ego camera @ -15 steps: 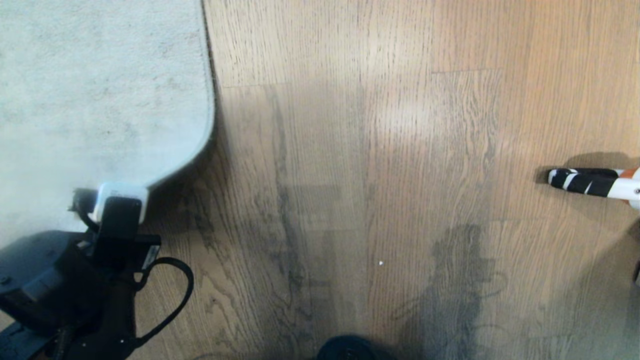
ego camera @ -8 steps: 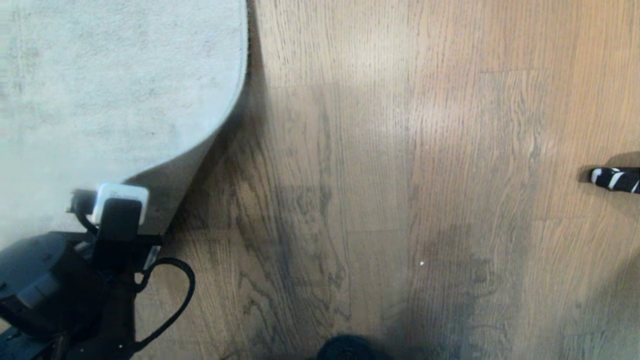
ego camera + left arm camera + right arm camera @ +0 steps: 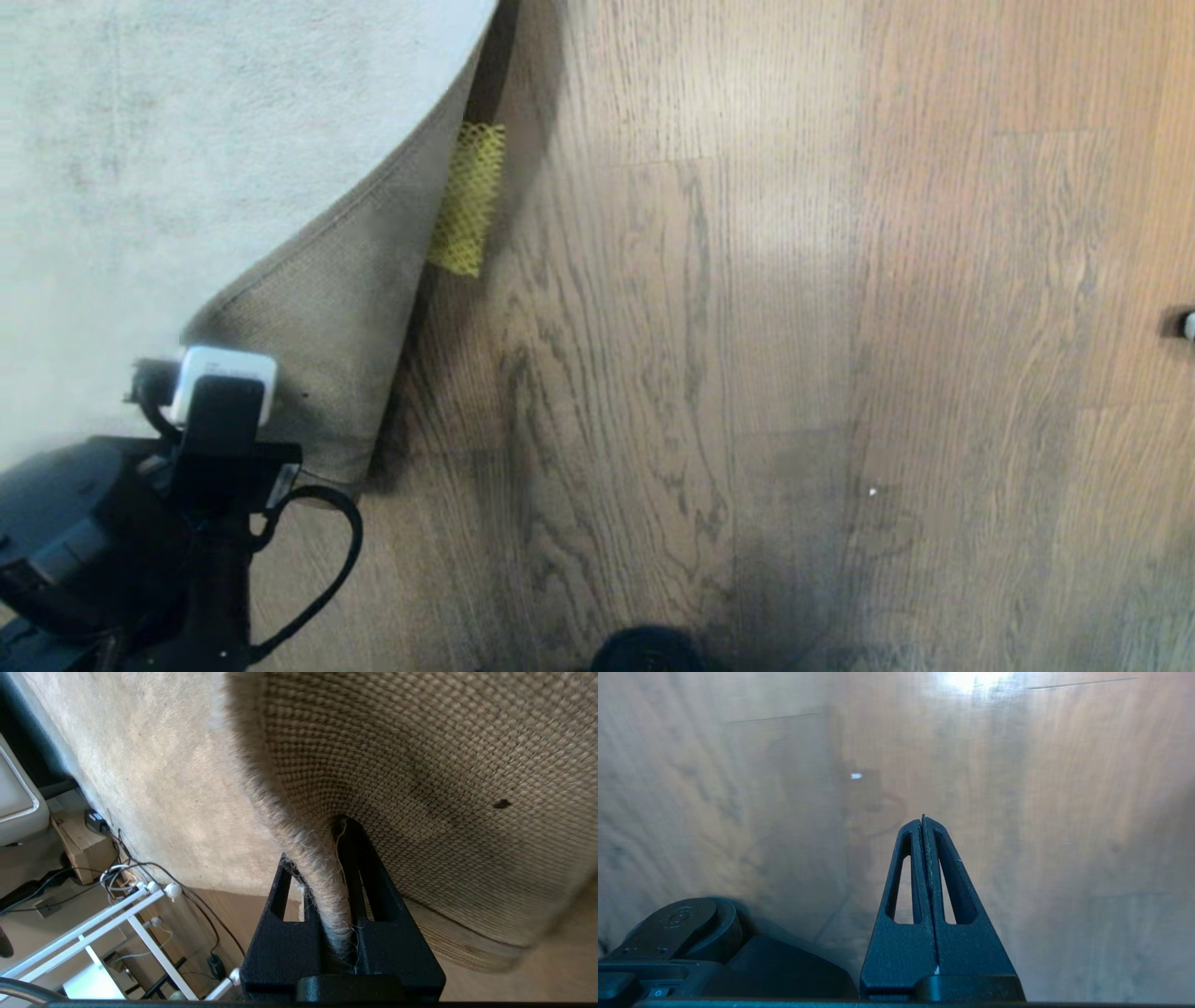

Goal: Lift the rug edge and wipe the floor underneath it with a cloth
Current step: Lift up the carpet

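Lifting goes on: left gripper (image 3: 322,858) pinches the rug edge (image 3: 303,849) (beige back showing); next, grab the cloth (image 3: 467,198).

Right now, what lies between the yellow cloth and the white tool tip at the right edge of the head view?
Only bare floor lies between the cloth and the tool tip, as the head view shows.

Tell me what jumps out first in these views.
The left gripper, low on the left, is clamped on the rug edge, peeling the corner up so its beige backing shows. A yellow cloth peeks from under the lifted fold onto the floor. The right gripper hangs shut and empty.
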